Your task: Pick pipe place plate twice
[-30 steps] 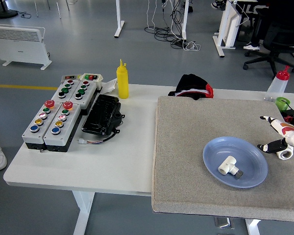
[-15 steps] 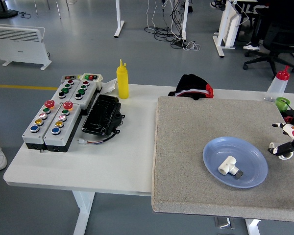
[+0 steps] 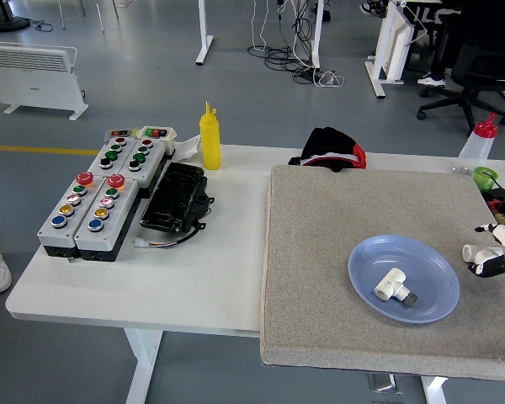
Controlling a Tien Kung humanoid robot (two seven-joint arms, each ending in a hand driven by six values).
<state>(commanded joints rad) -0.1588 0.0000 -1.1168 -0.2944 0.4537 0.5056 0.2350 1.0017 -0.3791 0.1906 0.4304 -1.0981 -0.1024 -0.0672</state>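
Note:
A blue plate (image 3: pixel 366 263) lies on the grey mat, right of centre. One white pipe fitting (image 3: pixel 391 286) with a dark end rests inside it. A second white pipe piece (image 3: pixel 473 252) is at the mat's right edge, just right of the plate. My right hand (image 3: pixel 493 252) reaches in from the right border, mostly cut off by the picture edge. Its black fingers (image 3: pixel 493 268) curl under and around this second pipe. The left arm does not show.
A grey mat (image 3: pixel 320 252) covers the table's right half. On the bare left half stand four button boxes (image 3: pixel 91 215), a black device (image 3: pixel 177 197) and a yellow squeeze bottle (image 3: pixel 210 139). A black-and-red cloth (image 3: pixel 330 150) and a red-capped bottle (image 3: pixel 480 141) sit at the back.
My right hand has drawn back toward the right edge, from reaching out beside the plate to barely in view. The second pipe now shows a little higher, between its fingers.

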